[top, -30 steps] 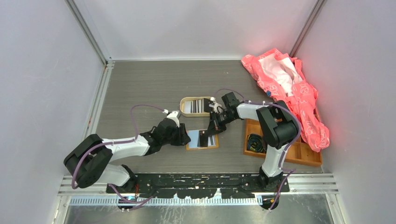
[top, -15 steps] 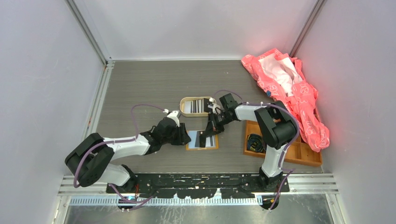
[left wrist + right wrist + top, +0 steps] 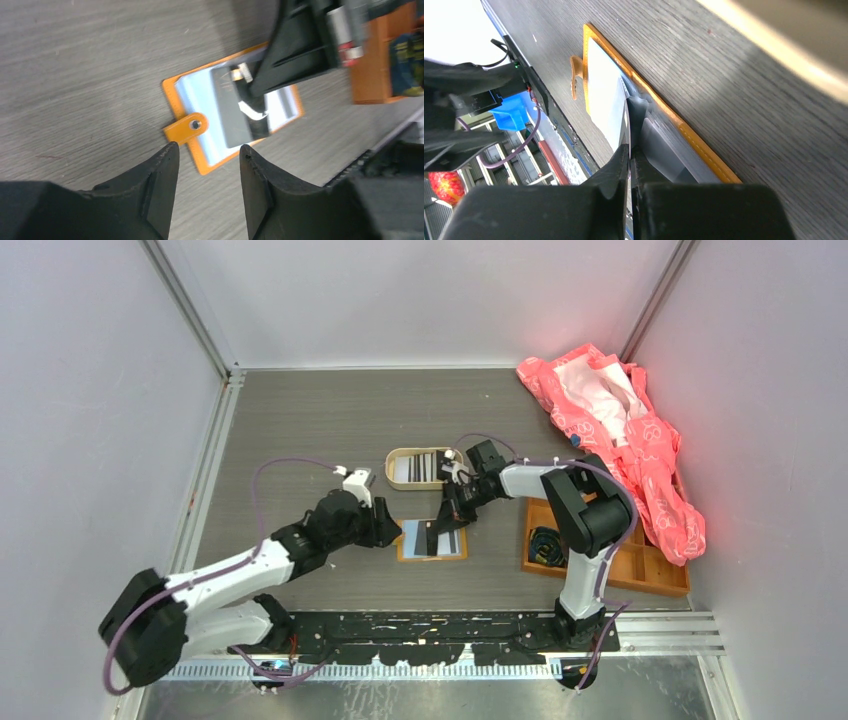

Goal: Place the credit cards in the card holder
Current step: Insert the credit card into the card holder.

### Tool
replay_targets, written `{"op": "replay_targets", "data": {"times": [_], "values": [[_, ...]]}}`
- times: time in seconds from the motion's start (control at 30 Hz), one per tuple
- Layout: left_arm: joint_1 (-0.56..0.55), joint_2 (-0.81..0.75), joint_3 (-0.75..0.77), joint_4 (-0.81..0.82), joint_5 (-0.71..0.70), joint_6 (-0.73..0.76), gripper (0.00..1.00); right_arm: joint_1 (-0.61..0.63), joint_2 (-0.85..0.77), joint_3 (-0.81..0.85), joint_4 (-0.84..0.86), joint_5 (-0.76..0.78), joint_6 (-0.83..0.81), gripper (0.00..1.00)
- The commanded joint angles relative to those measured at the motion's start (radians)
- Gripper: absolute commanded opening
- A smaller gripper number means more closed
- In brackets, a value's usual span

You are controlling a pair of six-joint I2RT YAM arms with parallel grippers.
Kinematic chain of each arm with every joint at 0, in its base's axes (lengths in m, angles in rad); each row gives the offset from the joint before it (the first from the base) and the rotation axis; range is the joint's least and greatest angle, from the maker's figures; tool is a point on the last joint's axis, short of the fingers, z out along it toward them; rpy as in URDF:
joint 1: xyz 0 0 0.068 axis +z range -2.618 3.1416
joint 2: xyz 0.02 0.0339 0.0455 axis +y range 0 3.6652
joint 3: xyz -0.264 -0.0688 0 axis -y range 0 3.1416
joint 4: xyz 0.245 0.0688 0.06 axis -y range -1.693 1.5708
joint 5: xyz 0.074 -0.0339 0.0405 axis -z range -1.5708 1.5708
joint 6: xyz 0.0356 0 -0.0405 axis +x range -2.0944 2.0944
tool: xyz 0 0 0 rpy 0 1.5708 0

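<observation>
Since a second ago our left arm has swung its elbow outward and stretched, while the left tool (image 3: pixel 383 529) has kept its place beside the holder (image 3: pixel 452 552). Our right tool (image 3: pixel 447 520) has slid a little nearer us with its load.

That right tool is clamped on a dark card (image 3: pixel 235 117), whose leading edge seems to meet the pale blue inside of the open holder just below the fingertips. The left tool stands with jaws apart, gripping nothing. The holder's snap tab (image 3: pixel 192 125) lies just ahead of them on the worktop (image 3: pixel 320 430).

We judge the task to be well along. This card is at the pocket but not clearly seated. Beyond the right tool, the tin (image 3: pixel 418 468) shows striped pieces, perhaps more cards to move.
</observation>
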Motion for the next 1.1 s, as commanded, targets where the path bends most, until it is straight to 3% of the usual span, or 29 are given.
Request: {"op": "replay_targets", "data": {"times": [0.0,0.2,0.4,0.73,1.07], "values": [[-0.015,-0.145,0.011,0.031,0.068,0.007,0.49,0.012,0.029,0.029,0.005,0.066,-0.022,0.08],[-0.174,-0.045,0.035,0.174,0.035,-0.043,0.46,0.023,0.033,0.039,0.004,0.073,-0.022,0.10],[-0.302,0.203,0.206,0.122,-0.121,-0.039,0.44,0.024,0.037,0.047,-0.005,0.071,-0.025,0.10],[-0.322,0.471,0.401,0.054,-0.222,-0.014,0.41,0.024,0.040,0.057,-0.023,0.073,-0.035,0.10],[-0.323,0.559,0.447,-0.001,-0.286,-0.009,0.38,0.024,0.045,0.061,-0.033,0.075,-0.043,0.10]]}}
